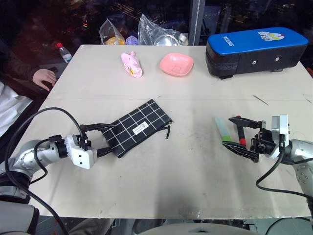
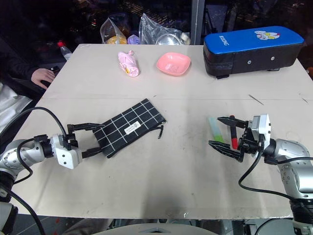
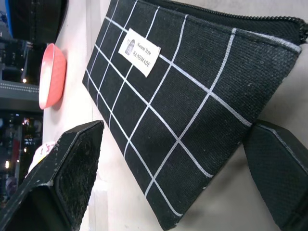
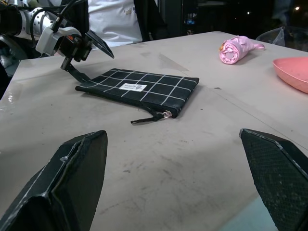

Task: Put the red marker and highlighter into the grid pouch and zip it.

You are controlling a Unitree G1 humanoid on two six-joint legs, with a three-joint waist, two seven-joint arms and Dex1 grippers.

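The grid pouch (image 1: 139, 126) lies flat at the table's middle-left, white label up, its zipper pull and cord (image 1: 168, 131) at the right end. The zipper edge looks closed in the left wrist view. My left gripper (image 1: 113, 138) is open, its fingers (image 3: 72, 178) straddling the pouch's near-left corner (image 3: 183, 96). On the right lie the pale mint highlighter (image 1: 221, 128) and, beside it, the red marker (image 1: 241, 133). My right gripper (image 1: 227, 131) hangs open over them with the marker between its fingers; whether it touches either I cannot tell.
A blue-topped black case (image 1: 257, 49) stands at the back right. A pink bowl (image 1: 176, 64) and a pink folded bundle (image 1: 132, 64) sit at the back middle, plastic bags (image 1: 156, 34) behind them. A person's hand (image 1: 44, 77) rests at the left table edge.
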